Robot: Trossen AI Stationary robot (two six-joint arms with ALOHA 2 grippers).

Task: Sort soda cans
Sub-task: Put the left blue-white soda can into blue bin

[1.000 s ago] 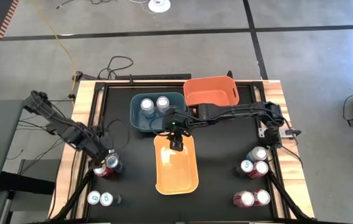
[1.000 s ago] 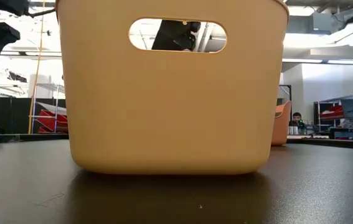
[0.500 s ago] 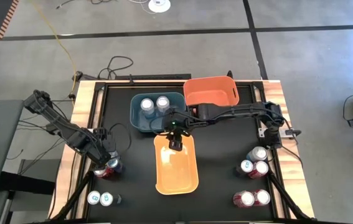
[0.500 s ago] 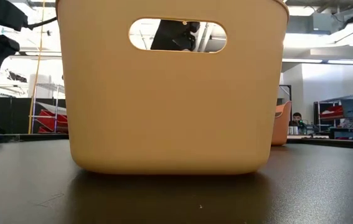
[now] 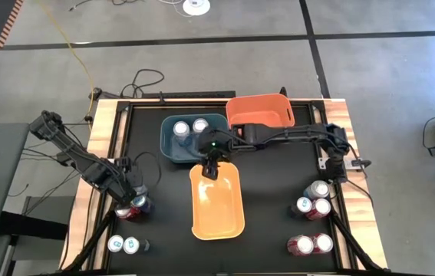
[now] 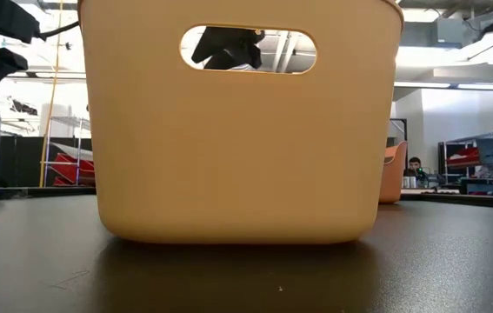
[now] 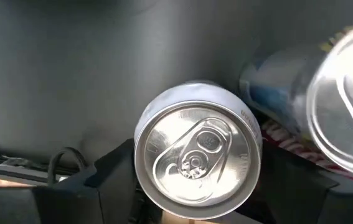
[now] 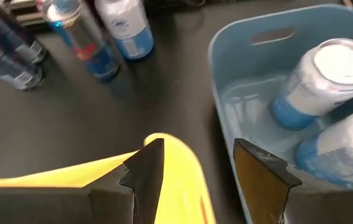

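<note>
Yellow bin (image 5: 217, 201), blue bin (image 5: 169, 149)

Three bins stand on the tabletop: a blue bin (image 5: 168, 146), an orange bin (image 5: 259, 113) and a yellow bin (image 5: 217, 203). Twelve soda cans show: two in the blue bin, five near the left edge, five near the right edge.

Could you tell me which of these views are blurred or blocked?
Left wrist view: the near can is fairly sharp, the blue can beside it smeared. Right wrist view: the cans on the table are streaked with motion blur. Low view: the yellow bin fills the frame and blocks the table.
</note>
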